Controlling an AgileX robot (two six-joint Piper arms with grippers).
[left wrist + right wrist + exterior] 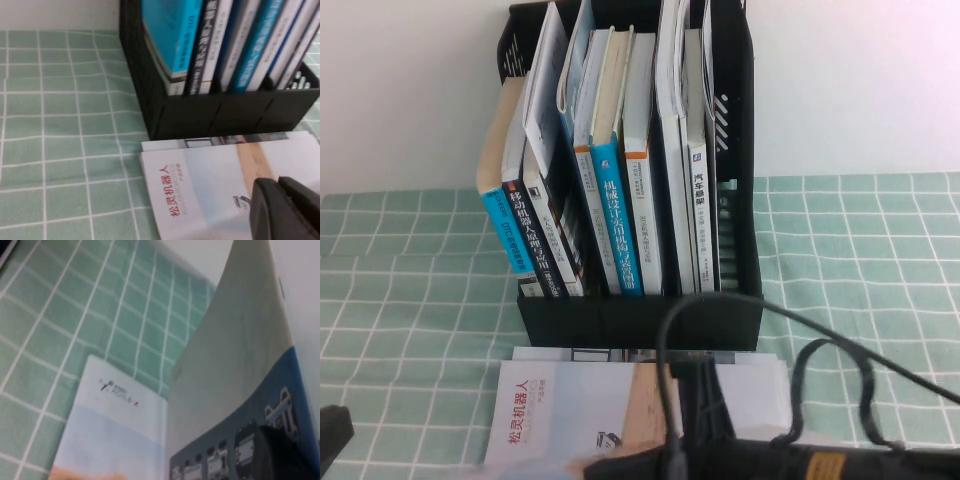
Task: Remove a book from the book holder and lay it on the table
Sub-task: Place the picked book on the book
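Note:
The book point(560, 410), white with a red title and a tan band, lies flat on the table point(410, 300) in front of the black book holder point(640, 320). My right gripper point(698, 405) stands over its middle, shut on another booklet. In the right wrist view a grey sheet with a blue picture band point(235, 365) curls up against the dark finger point(285, 455), beside the flat cover point(105, 430). My left gripper point(332, 432) is moving at the near left. In the left wrist view its fingers point(280, 210) are shut and empty, before the book point(200, 185) and the holder point(210, 115).
Several blue-spined and white-spined books point(620, 200) stand upright in the holder's slots. A second booklet's edge point(570, 353) shows under the book, against the holder's front wall. The right arm's black cable point(840, 350) loops over the table at the right.

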